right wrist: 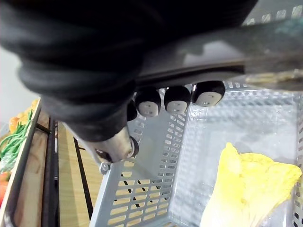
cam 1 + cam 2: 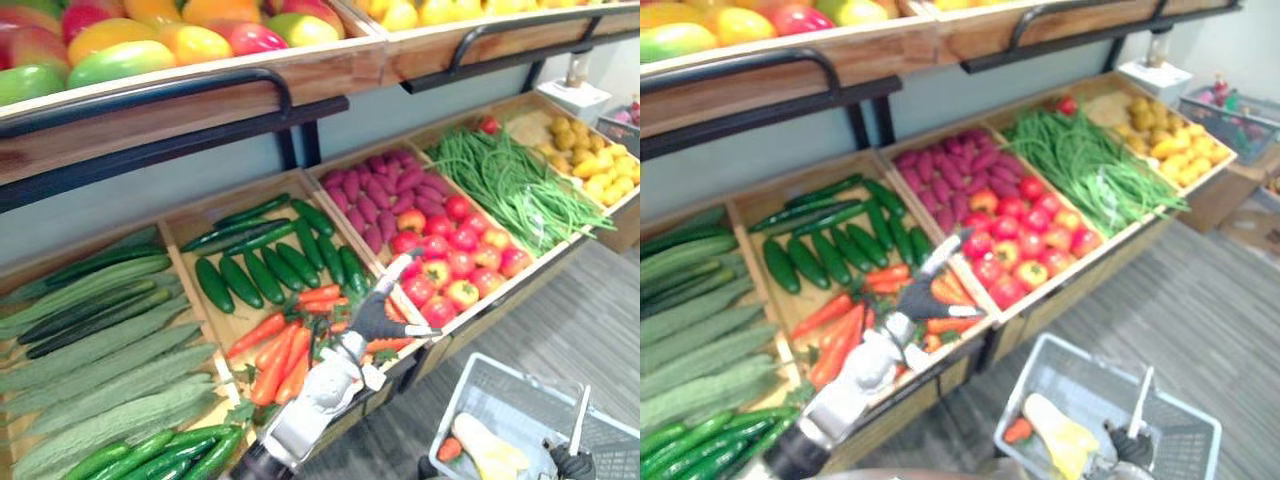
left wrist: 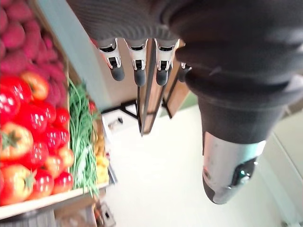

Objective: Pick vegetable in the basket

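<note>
Reach over the carrot crate, basket waiting below.
The left hand (image 2: 380, 312) hovers above the carrots (image 2: 285, 350), at the edge next to the tomatoes (image 2: 450, 270). Its fingers are straight and spread with nothing between them, a pose that looks ready to come down on one carrot. No vegetable is gripped yet, and the likely pick lies in the crate beneath the palm. The right hand (image 2: 572, 465) has its fingers curled round the handle (image 1: 227, 56) of the grey basket (image 2: 520, 393), holding it low beside the stand, probably so a pick has a short way to travel. A pale yellow leafy vegetable (image 2: 485, 445) and a small orange piece (image 2: 449, 449) lie inside it.
</note>
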`<state>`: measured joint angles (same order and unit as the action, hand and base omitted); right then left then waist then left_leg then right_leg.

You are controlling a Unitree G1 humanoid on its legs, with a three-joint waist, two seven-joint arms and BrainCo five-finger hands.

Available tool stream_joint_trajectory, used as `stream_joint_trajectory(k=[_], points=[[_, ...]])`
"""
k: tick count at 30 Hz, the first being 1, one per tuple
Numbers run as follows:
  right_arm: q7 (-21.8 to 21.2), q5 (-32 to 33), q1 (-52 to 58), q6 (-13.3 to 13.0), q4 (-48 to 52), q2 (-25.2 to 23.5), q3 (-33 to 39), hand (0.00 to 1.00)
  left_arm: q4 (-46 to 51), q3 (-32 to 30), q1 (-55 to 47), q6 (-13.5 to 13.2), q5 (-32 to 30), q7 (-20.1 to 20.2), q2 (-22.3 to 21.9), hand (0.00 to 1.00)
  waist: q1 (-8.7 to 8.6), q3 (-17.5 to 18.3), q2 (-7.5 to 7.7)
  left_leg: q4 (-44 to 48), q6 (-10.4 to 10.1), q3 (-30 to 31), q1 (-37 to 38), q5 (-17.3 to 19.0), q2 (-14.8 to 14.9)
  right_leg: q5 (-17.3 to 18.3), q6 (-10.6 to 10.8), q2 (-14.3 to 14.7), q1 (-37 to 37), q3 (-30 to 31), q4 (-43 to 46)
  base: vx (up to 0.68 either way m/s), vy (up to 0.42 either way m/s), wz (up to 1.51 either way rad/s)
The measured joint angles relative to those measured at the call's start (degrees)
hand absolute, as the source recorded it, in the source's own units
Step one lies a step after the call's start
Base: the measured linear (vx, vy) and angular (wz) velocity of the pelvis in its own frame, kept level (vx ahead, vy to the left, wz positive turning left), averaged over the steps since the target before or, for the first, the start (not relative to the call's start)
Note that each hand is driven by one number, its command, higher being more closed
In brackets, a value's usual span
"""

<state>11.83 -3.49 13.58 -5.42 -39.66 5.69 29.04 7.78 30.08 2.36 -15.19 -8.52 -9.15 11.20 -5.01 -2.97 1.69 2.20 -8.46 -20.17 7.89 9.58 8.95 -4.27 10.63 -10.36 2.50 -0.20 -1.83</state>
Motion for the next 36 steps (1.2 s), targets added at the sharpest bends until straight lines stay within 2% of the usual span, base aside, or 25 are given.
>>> stream_joint_trajectory(k=[1, 4, 9, 18, 23, 25, 27, 28, 29, 30, 31, 32, 33, 34, 35, 36], points=[[-0.2, 0.0, 0.0, -0.1, -1.5, 0.0, 0.2, 1.0, 1.5, -1.0, -1.9, -0.5, 0.4, -0.2, 0.6, 0.0, 0.72, 0.1, 0.14, 0.1, 0.1, 0.4, -0.3, -0.1, 0.0, 0.0, 0.0, -0.1, -0.1, -0.4, 0.0, -0.02, -0.02, 0.17], [-0.7, 0.1, -0.6, -0.3, -4.8, 0.1, 0.4, 1.0, 4.7, -3.6, -6.6, -1.1, 0.9, -1.3, 0.7, 0.0, 0.82, 0.7, 0.65, 0.1, 0.2, 1.4, -0.9, -0.4, -0.1, 0.0, 0.0, -0.3, -0.2, -1.3, -0.1, -0.01, -0.022, 0.17], [-0.8, 1.3, -1.4, -1.0, -9.7, 0.3, 1.6, 1.0, 5.5, -3.9, -8.4, -2.2, 0.8, -1.9, 1.0, 0.0, 1.09, 2.1, 1.4, 0.1, 0.3, 2.4, -1.4, -0.6, -0.2, 0.1, -0.1, -0.6, -0.7, -2.4, -0.3, -0.02, -0.015, 0.1], [-0.6, 2.4, -4.2, -1.1, -18.4, 3.7, 1.6, 1.0, 8.3, -3.7, -9.0, -3.1, -1.6, -2.2, 3.1, 0.0, 2.0, 3.7, 1.51, 1.6, 0.2, 2.9, -2.0, -0.5, -0.1, 0.1, -0.2, -0.6, -0.6, -2.4, -0.2, 0.0, -0.005, 0.02], [-0.3, 3.6, -6.4, -1.1, -21.5, 4.6, 1.6, 1.0, 8.3, -2.6, -8.9, -3.2, -0.5, -2.4, 3.1, 0.0, 2.33, 3.3, 1.84, 13.5, 0.5, 2.9, -7.0, 5.4, 2.5, 0.1, -0.2, 0.3, 1.0, -0.9, 2.0, -0.04, 0.018, -0.12], [-0.2, 3.7, -6.5, -1.1, -20.4, 4.2, 1.5, 1.0, 8.3, -0.6, -8.0, -3.2, 1.6, -2.6, 3.1, 0.0, 2.89, 2.9, 2.15, 18.0, 0.8, 1.1, -8.8, 7.9, 3.6, 0.1, -0.2, 0.7, 3.2, 1.3, 4.3, -0.14, 0.079, -0.6], [-0.1, 3.8, -5.7, -1.0, -16.8, 3.0, 1.2, 1.0, 8.5, 1.8, -6.3, -3.3, 3.0, -2.7, 3.1, 0.0, 3.53, 2.6, 2.62, 23.4, 1.8, -1.9, -11.4, 11.2, 4.9, -0.8, 1.0, 1.3, 6.5, 4.5, 5.8, -0.19, 0.108, -0.85], [0.1, 3.8, -5.2, -1.0, -14.1, 1.9, 0.0, 1.0, 9.4, 2.5, -5.9, -3.4, 3.9, -2.6, 3.1, 0.0, 3.35, 2.3, 3.32, 26.0, 2.4, -4.2, -12.6, 13.0, 5.8, -2.9, 1.3, 1.7, 8.8, 6.6, 5.9, -0.26, 0.097, -1.22], [0.1, 3.8, -5.0, -1.1, -12.1, 1.0, -0.8, 1.0, 10.8, 2.8, -5.9, -3.4, 3.9, -2.7, 3.2, 0.0, 3.49, 2.2, 3.23, 26.7, 3.9, -6.8, -13.6, 13.1, 7.1, -10.1, 0.7, 3.2, 11.1, 6.8, 3.0, -0.34, 0.062, -1.53], [0.1, 3.7, -6.1, -1.1, -12.0, 0.7, -0.9, 1.0, 11.4, 2.5, -5.5, -3.6, 4.0, -2.6, 3.0, 0.0, 3.87, 1.6, 1.21, 26.0, 4.7, -9.7, -13.5, 12.5, 9.1, -13.9, 0.2, 4.5, 12.0, 4.3, 2.6, -0.33, 0.031, -1.25], [0.4, 3.8, -6.4, -1.1, -11.9, 0.8, -0.8, 1.0, 11.6, 1.9, -4.7, -3.6, 4.1, -2.5, 2.6, 0.0, 3.13, 0.9, 1.3, 24.9, 5.4, -10.8, -13.6, 11.3, 9.8, -8.0, -4.7, 4.9, 14.2, -0.2, 11.5, -0.28, 0.048, -0.82], [1.4, 4.5, -6.3, -1.0, -12.0, 0.9, -0.3, 1.0, 11.8, 1.1, -4.2, -3.8, 5.8, -2.4, 2.5, 0.0, 2.59, 0.1, 1.45, 22.5, 5.6, -12.2, -12.7, 9.1, 9.5, -0.3, -8.0, 3.6, 16.6, -5.9, 24.8, -0.17, 0.074, -0.42], [1.7, 4.7, -6.4, -1.0, -12.1, 1.0, -0.3, 1.0, 11.8, 0.8, -4.2, -3.9, 6.4, -2.3, 2.6, 0.0, 2.31, -0.3, 1.91, 21.6, 5.3, -12.9, -12.0, 8.0, 9.3, 1.8, -8.5, 2.8, 16.6, -7.8, 30.1, -0.13, 0.071, -0.56], [2.1, 4.7, -6.0, -1.1, -12.9, 1.6, -0.9, 1.0, 11.6, -0.7, -4.5, -3.9, 7.9, -2.3, 2.7, 0.0, 1.91, -0.5, 3.15, 21.4, 5.5, -14.6, -10.9, 7.3, 8.9, 4.3, -10.1, 0.8, 16.7, -10.0, 38.2, -0.08, 0.035, -0.5], [2.3, 4.7, -6.0, -1.1, -13.1, 1.8, -1.1, 1.0, 11.5, -1.4, -4.5, -3.9, 8.4, -2.3, 2.8, 0.0, 1.86, -0.4, 3.81, 21.8, 5.5, -15.4, -10.7, 7.3, 8.6, 4.1, -10.0, 0.3, 17.3, -10.5, 38.9, -0.12, 0.046, -0.58], [2.3, 4.7, -6.1, -1.3, -13.6, 2.3, -1.5, 1.0, 10.4, -2.6, -4.4, -4.0, 8.4, -2.1, 2.8, 0.0, 1.1, 0.0, 4.19, 20.9, 6.0, -14.0, -10.9, 7.1, 7.0, 3.1, -9.6, 1.0, 16.6, -12.1, 35.4, -0.08, 0.045, -0.41]])
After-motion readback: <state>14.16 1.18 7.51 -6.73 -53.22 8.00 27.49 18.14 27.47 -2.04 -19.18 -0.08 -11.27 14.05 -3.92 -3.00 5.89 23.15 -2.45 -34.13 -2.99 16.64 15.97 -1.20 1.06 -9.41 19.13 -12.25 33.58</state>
